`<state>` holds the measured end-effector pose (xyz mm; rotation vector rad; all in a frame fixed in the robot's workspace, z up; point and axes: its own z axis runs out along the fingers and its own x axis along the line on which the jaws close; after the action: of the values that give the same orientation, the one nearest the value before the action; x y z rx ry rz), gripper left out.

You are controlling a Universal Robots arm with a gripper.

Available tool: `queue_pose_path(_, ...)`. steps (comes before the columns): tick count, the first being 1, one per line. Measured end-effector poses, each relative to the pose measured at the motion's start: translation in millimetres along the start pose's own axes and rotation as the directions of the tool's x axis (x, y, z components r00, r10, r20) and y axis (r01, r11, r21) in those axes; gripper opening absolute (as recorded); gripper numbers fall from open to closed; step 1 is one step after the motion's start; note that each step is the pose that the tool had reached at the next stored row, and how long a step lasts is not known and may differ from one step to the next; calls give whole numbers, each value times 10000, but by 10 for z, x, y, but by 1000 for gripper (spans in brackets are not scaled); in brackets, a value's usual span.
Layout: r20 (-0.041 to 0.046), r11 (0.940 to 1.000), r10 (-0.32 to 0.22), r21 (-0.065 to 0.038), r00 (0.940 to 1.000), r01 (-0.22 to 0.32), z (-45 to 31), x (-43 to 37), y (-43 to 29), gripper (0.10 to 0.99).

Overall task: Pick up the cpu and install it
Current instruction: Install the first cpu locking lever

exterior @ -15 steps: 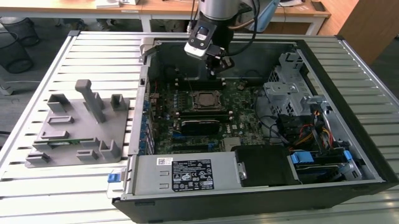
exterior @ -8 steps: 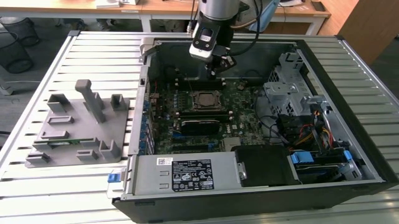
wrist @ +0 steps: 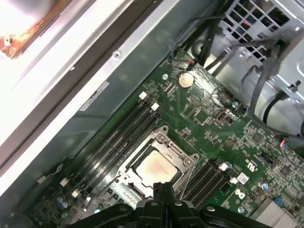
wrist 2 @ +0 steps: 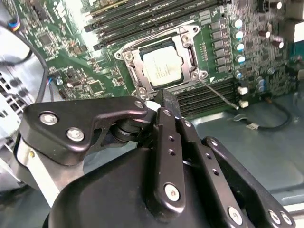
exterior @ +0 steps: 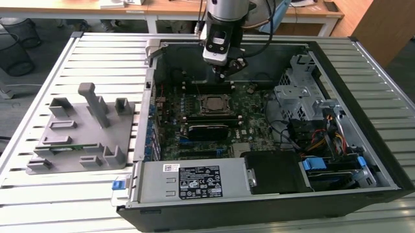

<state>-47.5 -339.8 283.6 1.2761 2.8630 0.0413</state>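
The cpu [exterior: 214,103] [wrist 2: 161,67] [wrist: 153,167], a flat square chip with a silvery top, lies inside the black socket with its metal frame [wrist 2: 129,57] on the green motherboard [exterior: 250,109]. My gripper [exterior: 224,74] [wrist 2: 161,94] [wrist: 164,189] hangs a little above the board, just beyond the socket's far edge in the exterior view. Its fingers are shut together with nothing between them, and they do not touch the chip. A thin metal lever [wrist 2: 219,94] sticks out from the socket's side.
The board lies in an open black computer case [exterior: 363,87] on a slatted table. A drive cage [exterior: 302,92] with cables stands at the exterior view's right, a power supply [exterior: 194,182] at the front. A grey fixture [exterior: 81,136] stands outside, at the left.
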Motion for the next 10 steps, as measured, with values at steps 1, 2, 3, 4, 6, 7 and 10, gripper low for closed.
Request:
queue_pose_path(1, -4, 9999, -158, 2, 9999, 158, 0, 0, 0, 106)
queue_pose_path(2, -7, 9995, -312, 2, 9995, 312, 0, 0, 0, 106)
queue_pose_path(3, -12, 9989, -471, 3, 9989, 471, 1, 1, -1, 106)
queue_pose_path(4, -16, 9979, -646, 4, 9979, 646, 1, 1, -1, 106)
queue_pose_path(6, -25, 9948, -1021, 6, 9948, 1021, 1, 1, -1, 106)
queue_pose_path(7, -30, 9928, -1201, 6, 9928, 1201, 2, 1, -1, 106)
queue_pose_path(10, -45, 9848, -1734, 7, 9848, 1734, 3, 1, -1, 106)
